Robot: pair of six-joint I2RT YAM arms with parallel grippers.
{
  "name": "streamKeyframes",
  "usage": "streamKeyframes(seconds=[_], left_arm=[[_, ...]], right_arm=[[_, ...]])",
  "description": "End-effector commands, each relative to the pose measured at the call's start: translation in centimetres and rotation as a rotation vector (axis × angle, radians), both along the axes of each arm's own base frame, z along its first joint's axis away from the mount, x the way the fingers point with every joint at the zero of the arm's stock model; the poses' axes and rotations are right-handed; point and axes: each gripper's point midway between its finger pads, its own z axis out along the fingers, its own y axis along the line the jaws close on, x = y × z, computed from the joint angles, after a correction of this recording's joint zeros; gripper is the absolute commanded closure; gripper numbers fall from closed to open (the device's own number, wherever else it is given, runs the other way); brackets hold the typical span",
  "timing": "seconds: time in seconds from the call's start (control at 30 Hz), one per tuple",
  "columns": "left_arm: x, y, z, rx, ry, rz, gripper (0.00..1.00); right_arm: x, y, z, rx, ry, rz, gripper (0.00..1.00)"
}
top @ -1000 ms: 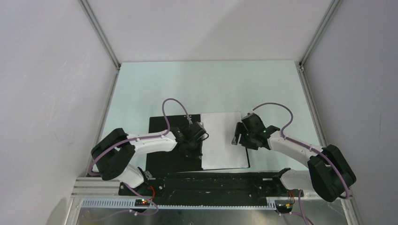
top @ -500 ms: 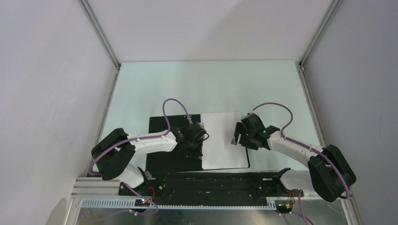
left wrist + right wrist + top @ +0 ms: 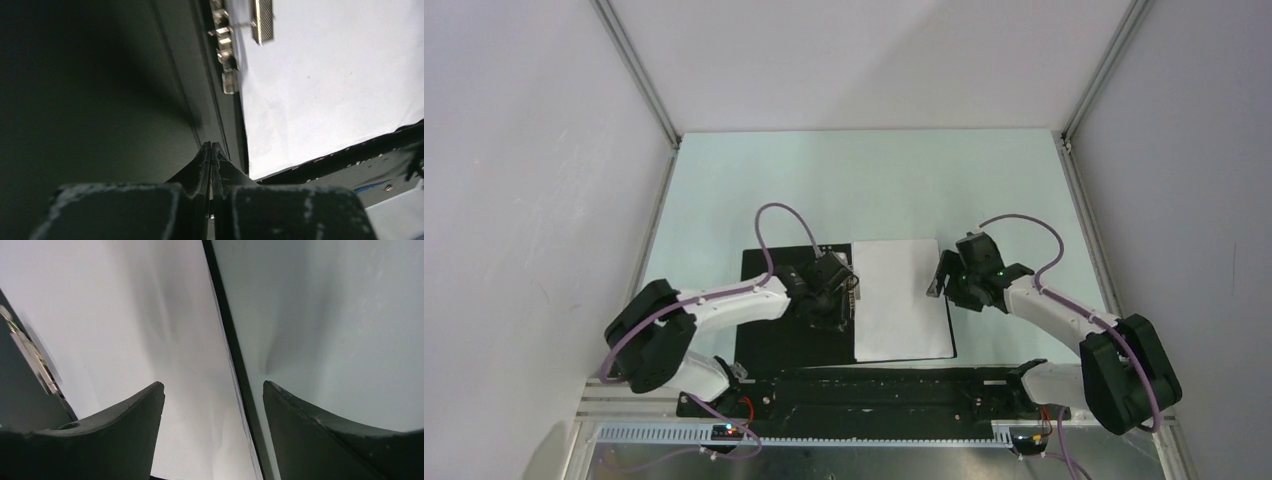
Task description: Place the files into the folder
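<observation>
A pale mint-green table [image 3: 864,180] fills the middle of the overhead view. White walls close it in: a back wall [image 3: 864,60] at 12 o'clock, a left wall [image 3: 524,220] at 9 o'clock and a right wall [image 3: 1194,200] at 3 o'clock. An aluminium post [image 3: 636,70] slants toward 11 o'clock and a second post [image 3: 1104,68] toward 1 o'clock. At 6 o'clock a black plate [image 3: 874,388] lies along the near edge, with a slotted grey strip [image 3: 644,433] and what may be bare sheet metal [image 3: 874,462] below it. The light is soft and even.
</observation>
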Motion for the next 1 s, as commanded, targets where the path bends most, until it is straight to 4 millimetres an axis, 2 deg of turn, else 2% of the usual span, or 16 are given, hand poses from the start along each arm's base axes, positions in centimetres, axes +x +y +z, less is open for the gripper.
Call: streamKeyframes(seconds=[0.0,0.17,0.27,0.33,0.43,0.53,0.67,0.97], left_arm=[[2.9,2.4,1.6,0.022,-0.082,0.073,0.97],[6.4,4.4,1.3,0.05,-0.076,0.184,1.0],[8.1,5.9,0.1,0.098,-0.057,0.25,1.0],[8.7,6.3,-0.6,0.12,-0.04,0.271,1.0],[9.5,6.2,-1.1,0.134,-0.033,0.275,1.0],[9.8,6.1,-1.5,0.146,-0.024,0.272,1.0],[10.1,6.0,-1.7,0.147,-0.02,0.272,1.0],[10.0,6.1,-1.7,0.146,-0.018,0.268,1.0]], right_arm=[[3.6,1.0,2.8,0.087,-0.12,0.041,0.25],[7.8,0.8,2.9,0.084,-0.154,0.027,0.33],[9.9,0.4,2.6,0.082,-0.16,0.007,0.39],[11.3,0.0,2.0,0.076,-0.157,-0.01,0.44],[13.0,-0.5,2.2,0.073,-0.171,-0.023,0.49],[13.8,-0.5,1.6,0.065,-0.156,-0.024,0.56],[14.6,-0.3,1.4,0.056,-0.154,-0.029,0.59],[15.2,-0.6,0.1,0.018,-0.136,-0.034,0.62]])
